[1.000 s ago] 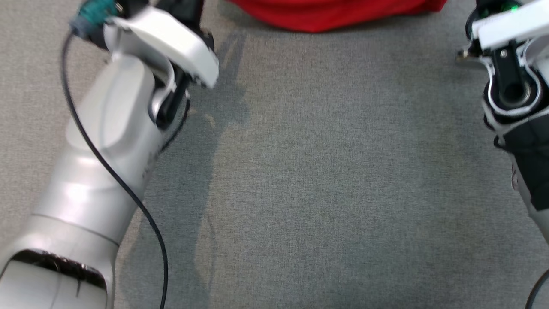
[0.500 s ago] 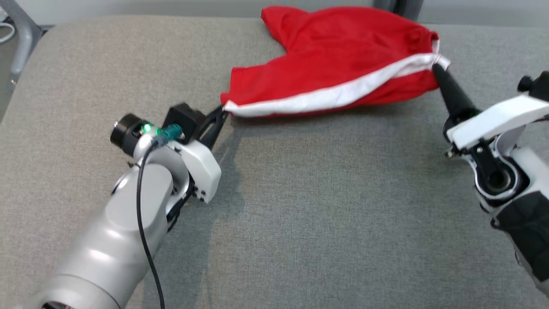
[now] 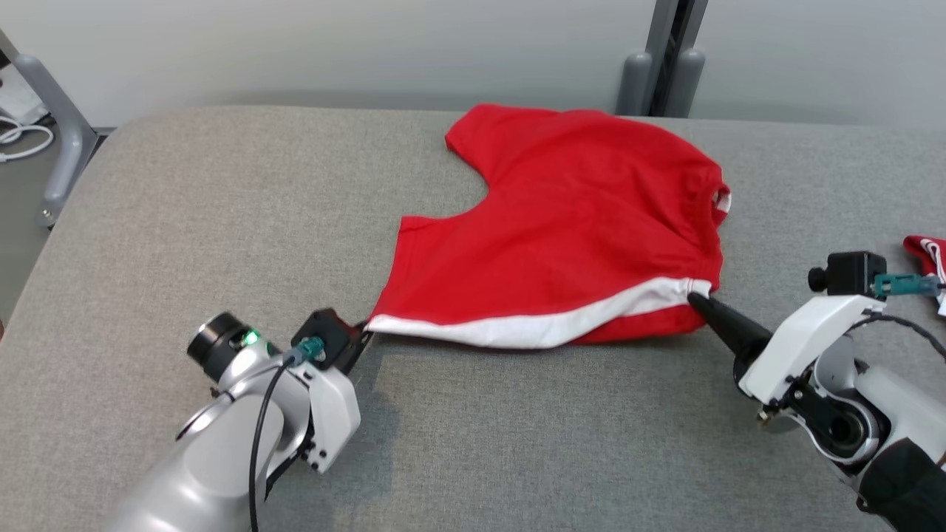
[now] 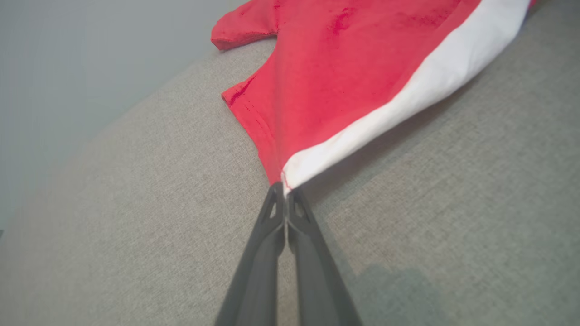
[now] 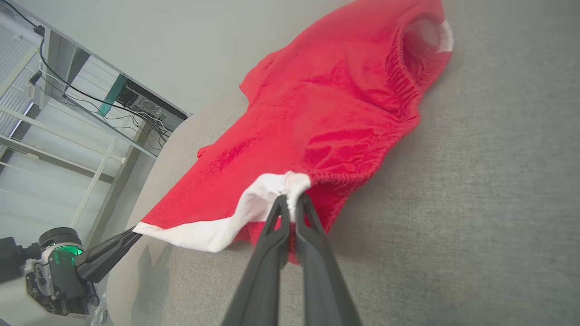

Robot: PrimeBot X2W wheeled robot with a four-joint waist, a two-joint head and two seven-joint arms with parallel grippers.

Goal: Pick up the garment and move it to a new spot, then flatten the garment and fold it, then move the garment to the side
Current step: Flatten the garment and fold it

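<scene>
The grey cloth-covered counter [image 3: 222, 222] carries the red garment [image 3: 562, 244], a pair of shorts lying spread out, with a white stripe [image 3: 532, 331] along its near edge. At the garment's left hem corner the left fingers [image 4: 276, 203] are pressed together, pinching the end of the stripe. At the garment's right waistband corner the right fingers [image 5: 280, 213] are clamped on the gathered white fabric. Well to the right of the garment lies a smaller red cloth [image 3: 924, 251].

left tool [image 4: 284, 194] pinches the red garment [image 4: 335, 77] corner — white stripe [image 4: 408, 104] alongside.
</scene>
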